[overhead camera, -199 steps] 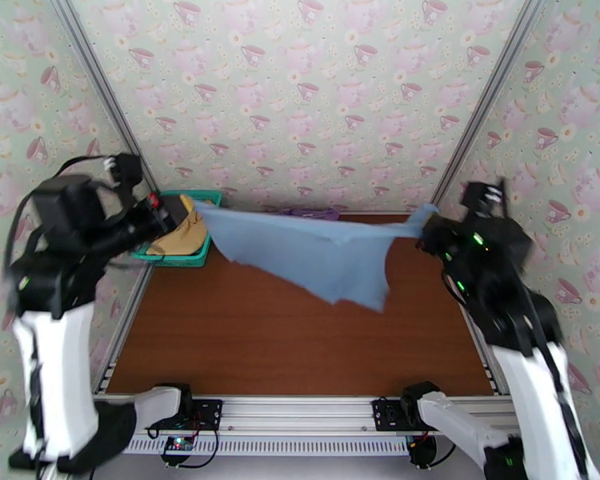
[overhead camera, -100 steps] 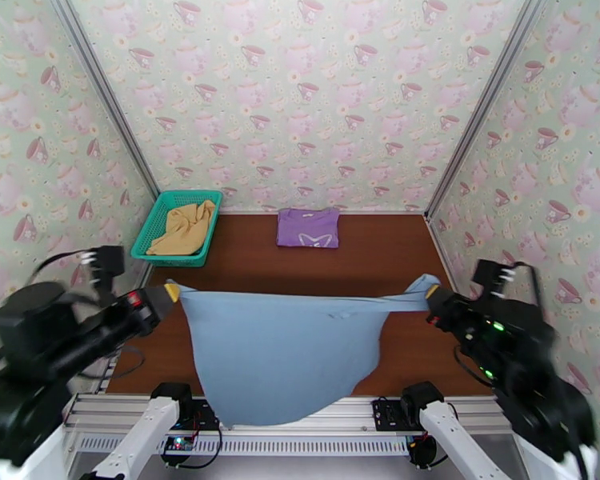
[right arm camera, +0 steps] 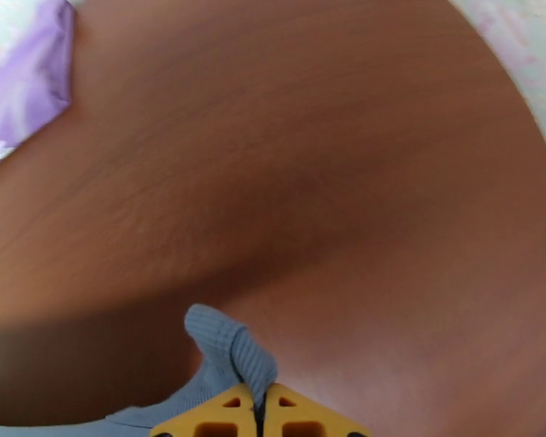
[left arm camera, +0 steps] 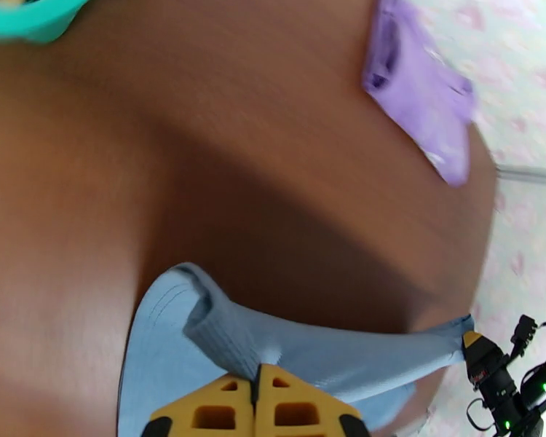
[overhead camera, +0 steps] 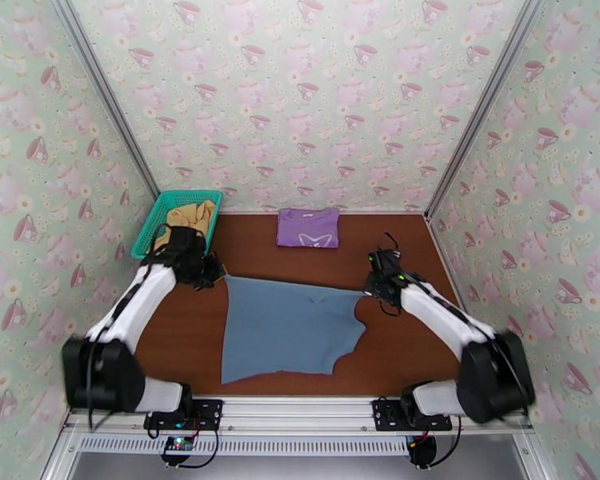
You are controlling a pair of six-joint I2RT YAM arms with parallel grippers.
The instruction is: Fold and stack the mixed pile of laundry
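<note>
While your soft grey-blue cloth garment (overhead camera: 288,330) lies spread on the near half of the brown wooden counter (overhead camera: 428,346), its two far corners are gripped. Your left jaws are pressed together on the far left corner, and your right jaws pinch the ribbed far right one. Your folded purple T-shirt with pale print (overhead camera: 308,228) sits well apart at the far edge. The mustard-yellow piece (overhead camera: 190,214) lies in the teal plastic mesh basket (overhead camera: 150,230).
</note>
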